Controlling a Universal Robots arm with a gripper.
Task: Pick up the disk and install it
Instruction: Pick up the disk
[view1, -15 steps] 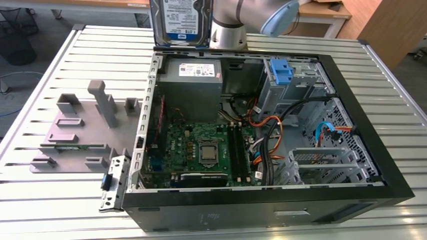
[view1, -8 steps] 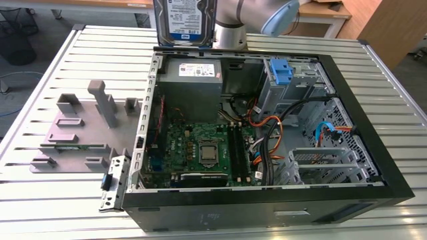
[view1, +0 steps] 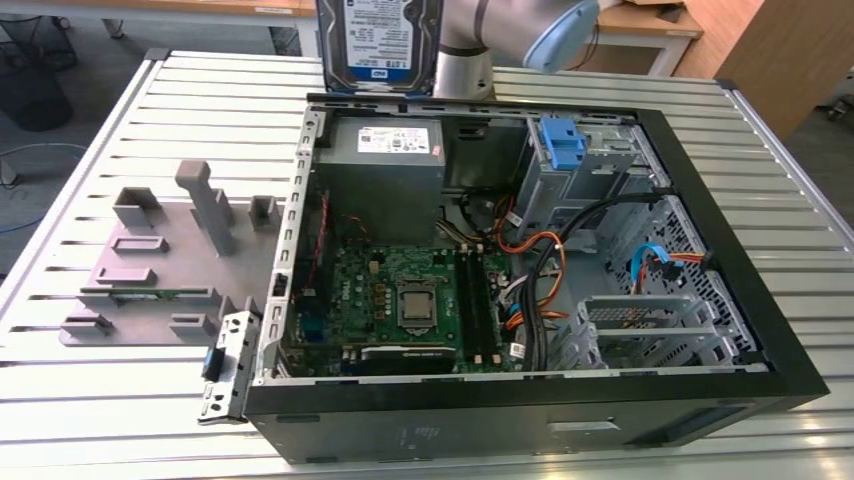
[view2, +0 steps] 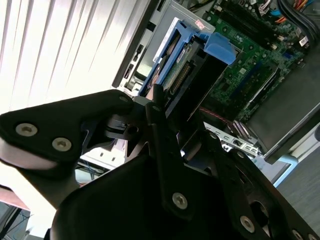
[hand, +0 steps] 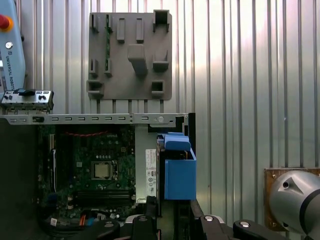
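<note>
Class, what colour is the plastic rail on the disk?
Blue; it shows best on the disk in the first wrist view.

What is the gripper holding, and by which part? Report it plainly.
The gripper is shut on the flat rectangular silver metal disk with blue plastic side rails, gripping the end nearest the wrist; its far end hangs free.

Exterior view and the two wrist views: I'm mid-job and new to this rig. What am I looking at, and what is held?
The exterior view, from a camera off the arm, shows a slatted metal table carrying an open computer case and a grey fixture plate. The grey robot arm rises at the top. Both wrist cameras ride on the arm, looking past its black gripper. The gripper is shut on the disk, held upright beside the case's power supply end. Its blue rails show in both wrist views.
</note>
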